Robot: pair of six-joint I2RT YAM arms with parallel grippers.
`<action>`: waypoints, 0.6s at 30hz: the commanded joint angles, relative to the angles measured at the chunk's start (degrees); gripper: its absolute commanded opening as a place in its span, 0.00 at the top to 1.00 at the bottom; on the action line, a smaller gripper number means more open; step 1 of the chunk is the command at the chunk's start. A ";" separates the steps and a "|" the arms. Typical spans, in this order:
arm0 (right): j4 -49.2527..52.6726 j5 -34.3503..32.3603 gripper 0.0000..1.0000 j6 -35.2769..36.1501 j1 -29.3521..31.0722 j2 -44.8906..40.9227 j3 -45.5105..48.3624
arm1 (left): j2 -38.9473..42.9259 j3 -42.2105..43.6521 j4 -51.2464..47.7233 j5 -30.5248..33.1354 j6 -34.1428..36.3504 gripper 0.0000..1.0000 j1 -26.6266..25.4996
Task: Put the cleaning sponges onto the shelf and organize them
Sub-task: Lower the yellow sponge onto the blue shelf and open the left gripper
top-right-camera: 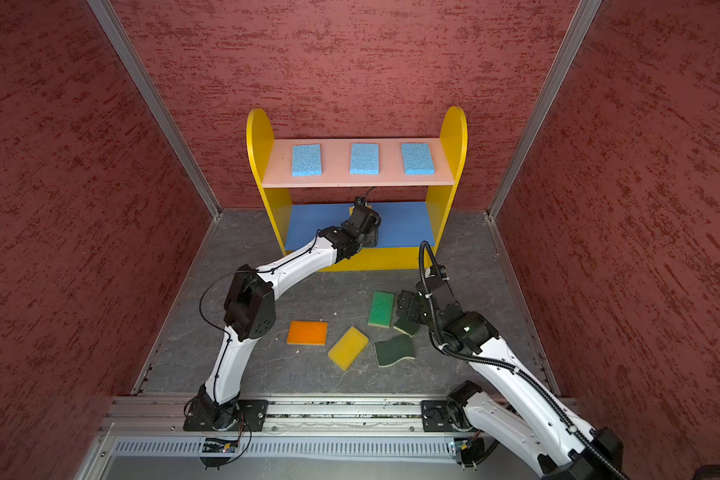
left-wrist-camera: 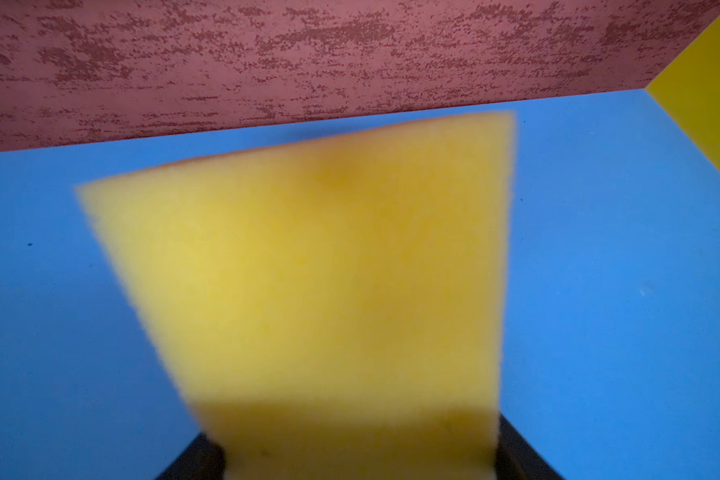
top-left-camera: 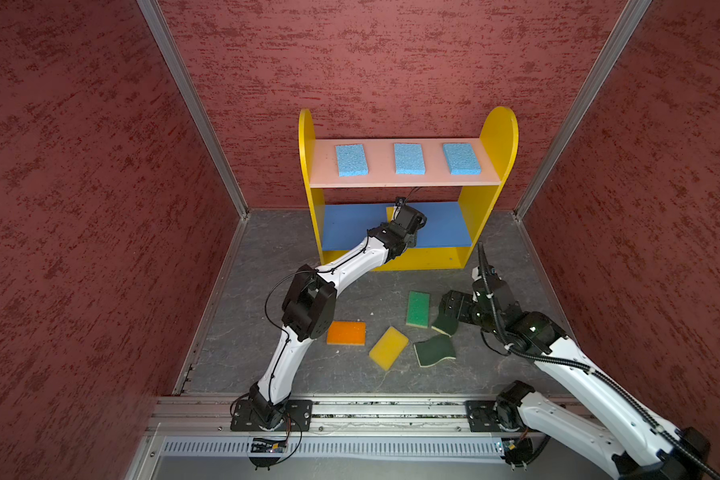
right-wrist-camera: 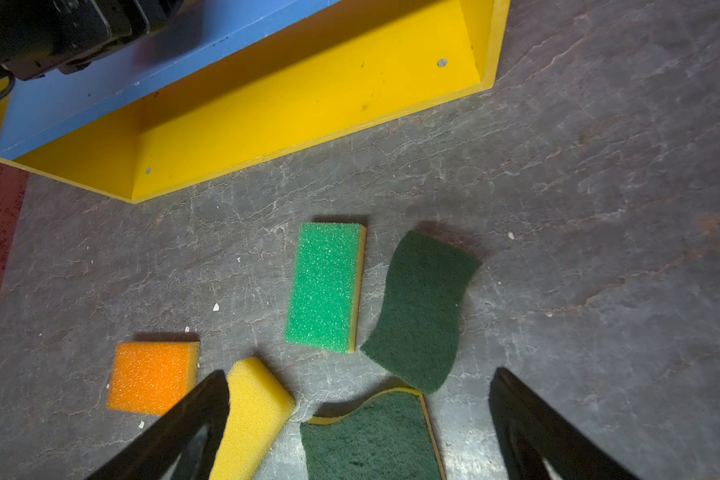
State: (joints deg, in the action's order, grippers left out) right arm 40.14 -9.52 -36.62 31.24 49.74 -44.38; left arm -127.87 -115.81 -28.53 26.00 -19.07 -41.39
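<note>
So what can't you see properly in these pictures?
- Left gripper: the blurred yellow sponge covers it in the left wrist view; gripping or not, cannot tell.
- Farther dark green sponge: right gripper hides most of it in both top views.
- Nearer dark green sponge: cut off by the right wrist view's edge.

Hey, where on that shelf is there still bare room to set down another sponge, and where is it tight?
Blue middle board: bare on both sides of the yellow sponge, out to the left side panel and the right side panel. The yellow bottom level shows bare where visible. The pink top board is crowded: three blue sponges, only narrow gaps.
</note>
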 commanded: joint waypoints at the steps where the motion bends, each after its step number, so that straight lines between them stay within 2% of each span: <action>1: -1.12 -0.47 0.01 -0.20 -0.39 -0.26 -0.60 | -2.06 -1.47 -1.22 1.03 -0.22 0.25 0.51; 8: -1.01 -0.37 0.01 -0.21 -0.43 -0.71 -0.75 | -2.93 -3.80 -2.26 -1.93 0.70 0.21 0.78; 18: -0.24 -0.63 0.01 -0.73 -0.47 -2.28 -0.46 | -2.23 -4.36 -2.74 -2.10 -0.50 0.19 0.41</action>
State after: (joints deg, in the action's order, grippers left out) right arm 40.16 -9.54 -36.64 31.22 48.25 -44.38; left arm -130.23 -119.35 -30.26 24.47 -19.11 -40.93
